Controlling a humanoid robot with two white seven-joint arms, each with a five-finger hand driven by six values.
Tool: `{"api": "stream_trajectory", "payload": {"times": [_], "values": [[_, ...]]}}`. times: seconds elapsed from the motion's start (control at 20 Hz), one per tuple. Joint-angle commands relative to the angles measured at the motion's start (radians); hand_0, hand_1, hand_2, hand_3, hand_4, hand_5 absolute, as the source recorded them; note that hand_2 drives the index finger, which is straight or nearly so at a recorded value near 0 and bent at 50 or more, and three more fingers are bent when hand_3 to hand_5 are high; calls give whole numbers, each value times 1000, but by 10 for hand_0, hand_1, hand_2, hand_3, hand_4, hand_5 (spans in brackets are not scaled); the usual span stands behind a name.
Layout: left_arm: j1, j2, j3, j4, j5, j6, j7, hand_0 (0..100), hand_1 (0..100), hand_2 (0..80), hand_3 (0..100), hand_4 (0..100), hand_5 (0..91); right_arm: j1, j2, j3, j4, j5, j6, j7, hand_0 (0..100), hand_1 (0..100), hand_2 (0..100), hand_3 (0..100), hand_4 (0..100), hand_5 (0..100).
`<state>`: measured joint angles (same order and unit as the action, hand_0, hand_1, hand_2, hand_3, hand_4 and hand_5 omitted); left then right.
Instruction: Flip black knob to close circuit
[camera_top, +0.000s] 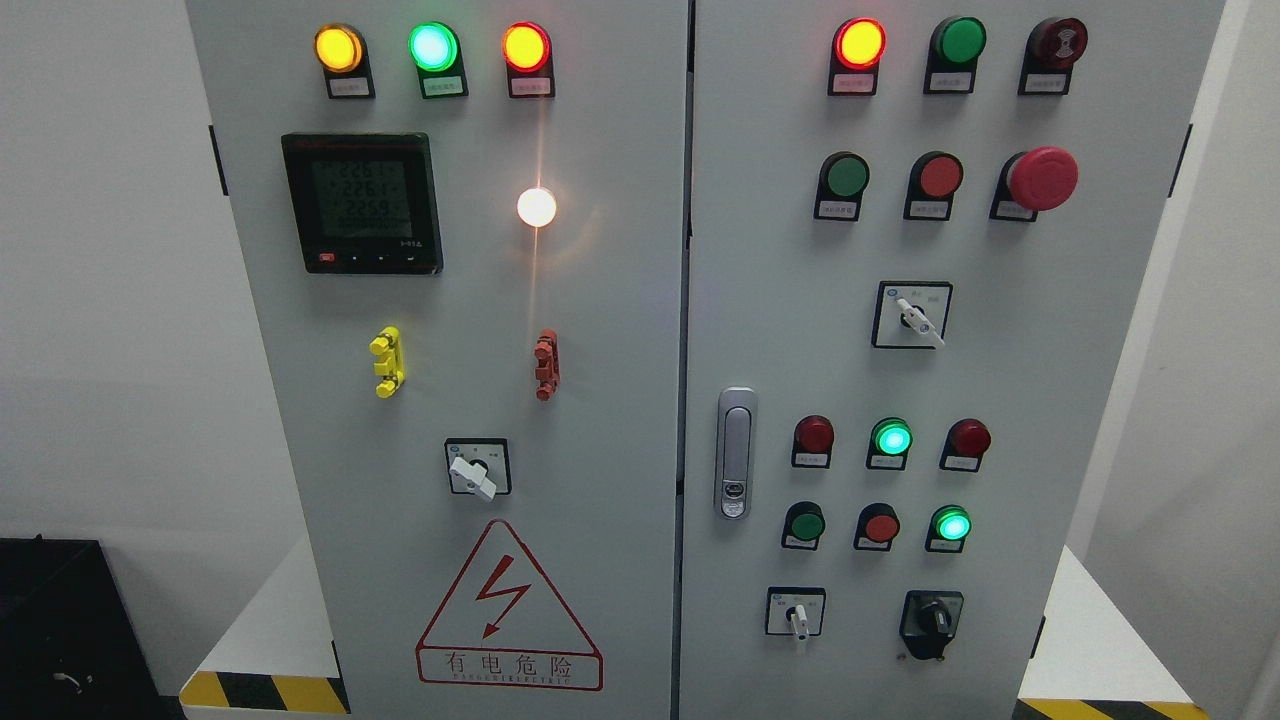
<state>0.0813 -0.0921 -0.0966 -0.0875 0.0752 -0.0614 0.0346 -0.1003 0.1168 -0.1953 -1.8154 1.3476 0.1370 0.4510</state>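
No robot hand shows anywhere in the head view, so whether fingers are spread, curled or holding something cannot be told, and neither can which arm is nearer the target.

From the head camera, the cabinet (620, 560) fills the picture, two grey doors side by side. The black knob (933, 622) sits at the bottom right of the right door, the lowest control there, just right of a small white switch (797, 616) and below a lit green lamp (951, 525). Its grip reads as roughly upright, perhaps leaning a touch, though it is too small to be sure. Since it lies right of centre and low in the frame, my guess is the right arm would have the shorter reach, coming up from the lower right (nothing seen confirms that).

Containers: only the cabinet itself, both doors closed, with a latch handle (736, 452) at the right door's left edge; what is inside is hidden. Striped hazard tape (262, 692) marks the platform at its foot.
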Motion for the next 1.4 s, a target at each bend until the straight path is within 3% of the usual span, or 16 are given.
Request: {"api": "stream_trajectory", "payload": {"times": [0.0,0.35,1.35], "values": [[0,0,0,0,0,0,1,120,556,0,0,0,0,-53,7,-3,-13,38,10,9,0,0,899,1000,917,912],[0,0,0,0,0,0,1,120,556,0,0,0,0,-130,6,-9,57,59,33,9,0,0,898,1000,917,910],[0,0,0,0,0,0,1,120,556,0,0,0,0,-196,3,-12,100,76,50,9,0,0,895,1000,916,907]]}}
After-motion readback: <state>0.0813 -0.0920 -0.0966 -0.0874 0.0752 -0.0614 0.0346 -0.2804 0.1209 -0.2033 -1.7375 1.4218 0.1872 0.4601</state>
